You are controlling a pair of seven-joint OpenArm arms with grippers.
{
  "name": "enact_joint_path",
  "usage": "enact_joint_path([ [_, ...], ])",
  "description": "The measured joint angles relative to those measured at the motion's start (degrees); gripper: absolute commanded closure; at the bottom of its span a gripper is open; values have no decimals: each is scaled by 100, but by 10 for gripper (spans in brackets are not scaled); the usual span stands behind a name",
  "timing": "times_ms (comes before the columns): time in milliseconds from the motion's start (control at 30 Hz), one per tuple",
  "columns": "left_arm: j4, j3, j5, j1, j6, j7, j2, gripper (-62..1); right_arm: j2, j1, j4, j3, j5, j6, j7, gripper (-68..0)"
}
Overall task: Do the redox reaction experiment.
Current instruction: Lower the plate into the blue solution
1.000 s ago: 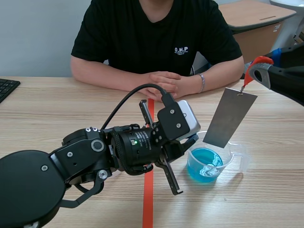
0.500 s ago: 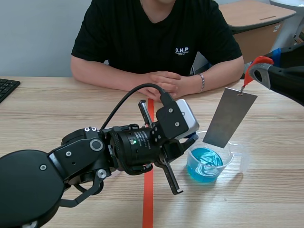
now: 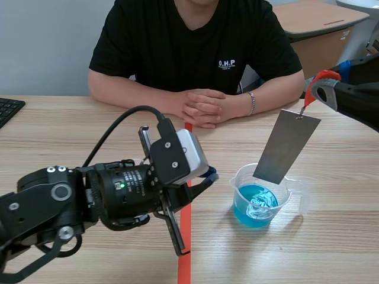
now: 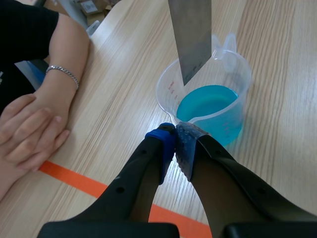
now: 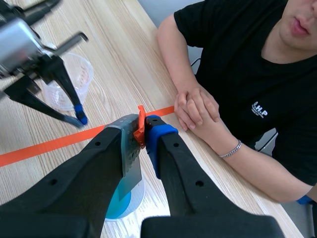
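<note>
A clear plastic beaker (image 3: 260, 198) with blue liquid stands right of the orange tape line. A grey metal plate (image 3: 287, 148) hangs tilted from an orange-red tab, and my right gripper (image 3: 320, 89) is shut on that tab. The plate's lower edge sits at the beaker's rim, above the liquid. In the right wrist view the fingers pinch the tab (image 5: 141, 130) and the plate (image 5: 130, 166) drops toward the beaker (image 5: 119, 206). My left gripper (image 3: 210, 174) is shut on nothing, a short way left of the beaker. In the left wrist view its tips (image 4: 173, 148) meet just before the beaker (image 4: 208, 106).
A person sits across the table with clasped hands (image 3: 204, 106) near the tape's far end. A keyboard corner (image 3: 9, 109) lies at the far left. In the right wrist view an empty clear cup (image 5: 69, 82) stands behind the left arm.
My left arm has pulled back to the left, so its shut gripper is off the beaker's rim. The right gripper and the hanging plate have stayed still.
</note>
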Motion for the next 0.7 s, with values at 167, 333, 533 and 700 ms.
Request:
enact_joint_path([
  [167,634,-564,-313,662,96,-7,-590,-43,0,0,0,-4,0,0,-11,-15],
  [333,997,-1331,-651,1458,262,-122,-1187,-43,0,28,0,-249,-275,0,50,-15],
  [533,1106,-2505,-935,2708,553,-354,-1665,-43,-2,201,-90,-531,-514,0,234,-16],
  [700,1106,-3611,-1274,3797,649,-494,-1690,-43,-2,402,-378,-835,-807,0,310,-16],
])
